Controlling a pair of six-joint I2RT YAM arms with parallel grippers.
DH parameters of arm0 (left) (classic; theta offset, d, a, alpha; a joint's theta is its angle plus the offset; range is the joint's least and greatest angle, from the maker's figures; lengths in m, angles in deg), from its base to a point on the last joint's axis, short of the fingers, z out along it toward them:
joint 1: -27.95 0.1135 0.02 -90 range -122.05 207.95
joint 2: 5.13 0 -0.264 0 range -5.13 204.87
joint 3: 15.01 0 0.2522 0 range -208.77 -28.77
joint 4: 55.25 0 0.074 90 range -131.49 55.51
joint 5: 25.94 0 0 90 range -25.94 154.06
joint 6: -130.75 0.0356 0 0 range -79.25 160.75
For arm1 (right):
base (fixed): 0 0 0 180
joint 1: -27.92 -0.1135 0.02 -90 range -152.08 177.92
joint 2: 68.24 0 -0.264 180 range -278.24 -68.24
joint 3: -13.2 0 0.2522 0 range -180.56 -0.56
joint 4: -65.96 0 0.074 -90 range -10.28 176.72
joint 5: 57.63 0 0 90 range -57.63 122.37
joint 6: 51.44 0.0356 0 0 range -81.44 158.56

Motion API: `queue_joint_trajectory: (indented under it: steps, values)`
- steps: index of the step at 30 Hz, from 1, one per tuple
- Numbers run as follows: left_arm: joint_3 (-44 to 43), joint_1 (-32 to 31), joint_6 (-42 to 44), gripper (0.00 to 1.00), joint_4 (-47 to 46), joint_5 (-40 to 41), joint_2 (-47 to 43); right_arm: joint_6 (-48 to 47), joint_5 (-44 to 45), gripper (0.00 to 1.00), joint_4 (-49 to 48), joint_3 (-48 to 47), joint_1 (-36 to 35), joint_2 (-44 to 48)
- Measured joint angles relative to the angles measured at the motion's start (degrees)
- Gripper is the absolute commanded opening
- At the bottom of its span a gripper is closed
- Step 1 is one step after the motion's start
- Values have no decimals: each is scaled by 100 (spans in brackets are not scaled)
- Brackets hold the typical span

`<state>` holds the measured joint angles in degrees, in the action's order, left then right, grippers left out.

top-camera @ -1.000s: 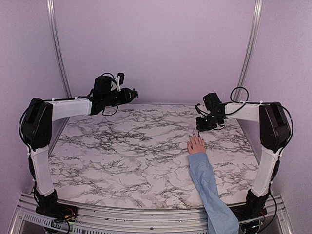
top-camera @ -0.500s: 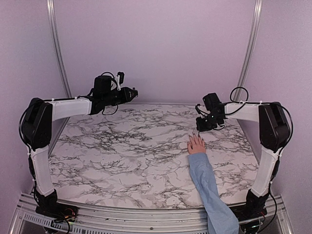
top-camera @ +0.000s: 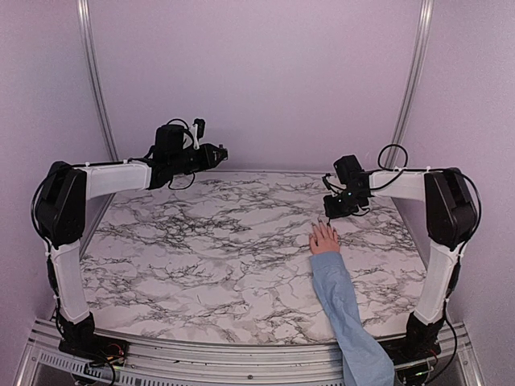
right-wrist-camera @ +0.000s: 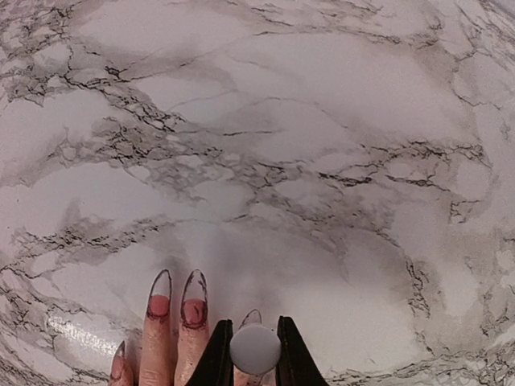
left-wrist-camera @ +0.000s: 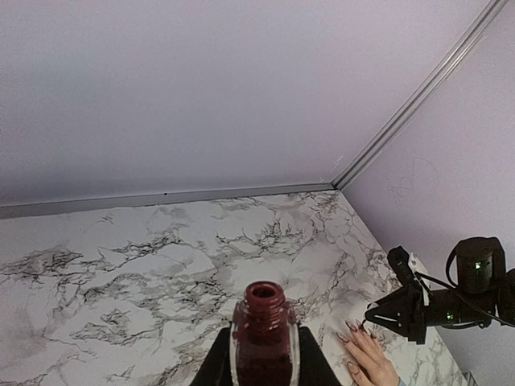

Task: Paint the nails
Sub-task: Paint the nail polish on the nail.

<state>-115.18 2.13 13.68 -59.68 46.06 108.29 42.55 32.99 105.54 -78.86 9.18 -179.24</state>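
Two nails (right-wrist-camera: 194,304) show red, others pending — right end effector (right-wrist-camera: 255,328) pinches the white brush cap (right-wrist-camera: 255,349), left end effector (left-wrist-camera: 264,342) clasps the open polish bottle (left-wrist-camera: 264,320).

No readable text or numbers, polish bottle (left-wrist-camera: 264,347) showing no label, white round cap (right-wrist-camera: 255,348) blank, marble table (top-camera: 201,241) unmarked

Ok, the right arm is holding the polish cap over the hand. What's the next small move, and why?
Probably ease the right fingers down to stroke the nail just beyond their white cap. That nail looks bare, while two nails beside it already show red. The left fingers hold the open bottle aside.
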Motion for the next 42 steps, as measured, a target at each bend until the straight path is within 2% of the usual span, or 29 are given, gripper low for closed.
queue_joint_trajectory:
  steps: [42]
  values:
    - [-66,4,0,0,0,0,20,2,15,0,39,-343,0,-334]
